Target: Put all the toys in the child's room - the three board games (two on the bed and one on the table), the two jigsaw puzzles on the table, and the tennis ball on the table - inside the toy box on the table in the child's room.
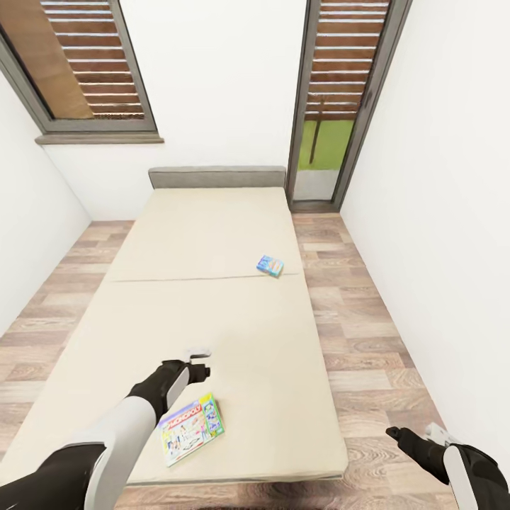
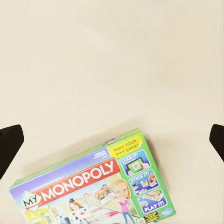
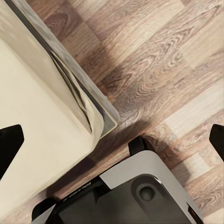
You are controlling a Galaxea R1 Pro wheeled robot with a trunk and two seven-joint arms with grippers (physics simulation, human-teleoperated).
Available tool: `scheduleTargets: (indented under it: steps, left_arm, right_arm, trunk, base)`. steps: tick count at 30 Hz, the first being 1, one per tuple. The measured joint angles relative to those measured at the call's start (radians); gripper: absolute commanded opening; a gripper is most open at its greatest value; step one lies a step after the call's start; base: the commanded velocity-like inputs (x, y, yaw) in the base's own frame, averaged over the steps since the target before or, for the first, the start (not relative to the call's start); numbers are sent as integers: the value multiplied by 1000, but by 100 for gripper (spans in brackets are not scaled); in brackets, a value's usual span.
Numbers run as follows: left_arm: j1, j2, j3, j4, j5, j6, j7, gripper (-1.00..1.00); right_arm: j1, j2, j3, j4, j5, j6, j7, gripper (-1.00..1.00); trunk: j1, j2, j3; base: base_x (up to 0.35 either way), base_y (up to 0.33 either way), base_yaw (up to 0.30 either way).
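Two board games lie on the bed (image 1: 212,312). A green and purple Monopoly box (image 1: 191,428) sits near the foot end, and a small blue box (image 1: 270,265) lies further up by the right edge. My left gripper (image 1: 197,360) hovers above the mattress just beyond the Monopoly box. In the left wrist view the Monopoly box (image 2: 95,189) lies flat, and the left gripper (image 2: 112,142) is open above the bare mattress beside the box, touching nothing. My right gripper (image 1: 414,439) is open over the wood floor, right of the bed.
The grey headboard (image 1: 216,176) stands against the white far wall between a shuttered window (image 1: 92,60) and a glass door (image 1: 340,99). A strip of plank floor (image 1: 368,333) runs along the bed's right side. In the right wrist view are the bed corner (image 3: 95,119) and my base (image 3: 130,191).
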Motion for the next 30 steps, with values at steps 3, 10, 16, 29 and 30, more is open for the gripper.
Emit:
scheduleTargets:
  steps: [3, 10, 16, 29, 30]
  left_arm:
    - [0, 2, 1, -2, 0, -5, 0, 100]
    - [-1, 4, 3, -4, 0, -41, 1, 100]
    - [-3, 3, 3, -5, 0, -56, 2, 100]
    - [-3, -3, 4, -9, 0, -72, 2, 100]
    - [-3, -4, 4, -10, 0, -74, 2, 100]
  right_arm:
    - [0, 0, 0, 0, 0, 0, 1, 100]
    - [0, 0, 0, 0, -1, -1, 1, 100]
    - [0, 1, 0, 0, 0, -1, 0, 100]
    - [0, 1, 0, 0, 0, -1, 0, 100]
    - [0, 1, 0, 0, 0, -1, 0, 100]
  trunk:
    - [0, 0, -5]
    - [0, 0, -16]
    - [0, 0, -26]
    - [0, 0, -48]
    - [0, 0, -49]
  base:
    - [0, 0, 0]
    - [0, 0, 0]
    - [0, 0, 0]
    - [0, 0, 0]
    - [0, 0, 0]
